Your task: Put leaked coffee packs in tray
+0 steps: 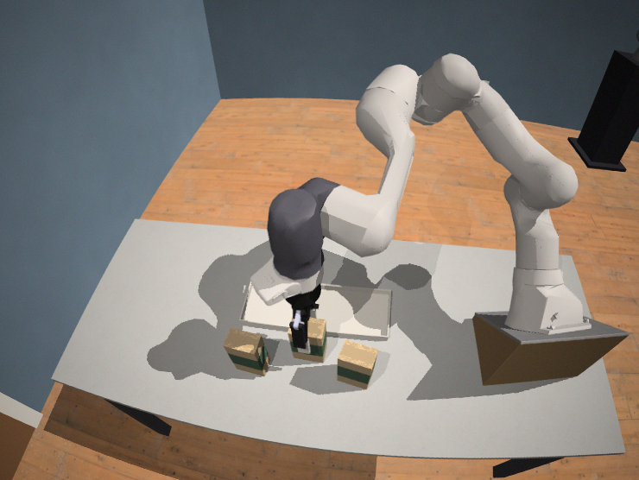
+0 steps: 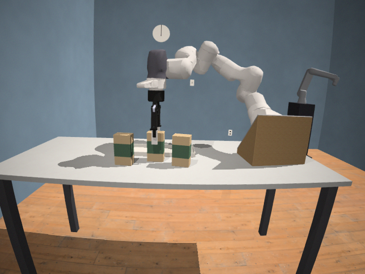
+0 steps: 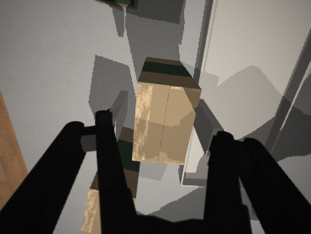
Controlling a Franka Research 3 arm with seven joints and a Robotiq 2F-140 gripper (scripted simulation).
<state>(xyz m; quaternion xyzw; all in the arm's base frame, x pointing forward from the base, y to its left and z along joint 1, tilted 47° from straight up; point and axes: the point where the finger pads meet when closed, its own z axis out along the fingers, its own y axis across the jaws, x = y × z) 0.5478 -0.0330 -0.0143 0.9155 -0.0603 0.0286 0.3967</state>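
A bench (image 1: 206,407) (image 2: 176,178) carries a tray (image 1: 361,336) (image 2: 193,154) (image 3: 206,42) and three upright coffee packs, all beside the tray. Around the middle pack (image 1: 316,330) (image 2: 159,147) (image 3: 164,122), the fingers (image 1: 300,343) (image 2: 154,138) stand about half open, gripping nothing.

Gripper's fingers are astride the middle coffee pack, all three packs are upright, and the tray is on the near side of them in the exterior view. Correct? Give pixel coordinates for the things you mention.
Tray side is wrong: the exterior view shows the tray (image 1: 361,334) (image 2: 193,153) behind the packs, on the far side. The rest stands.
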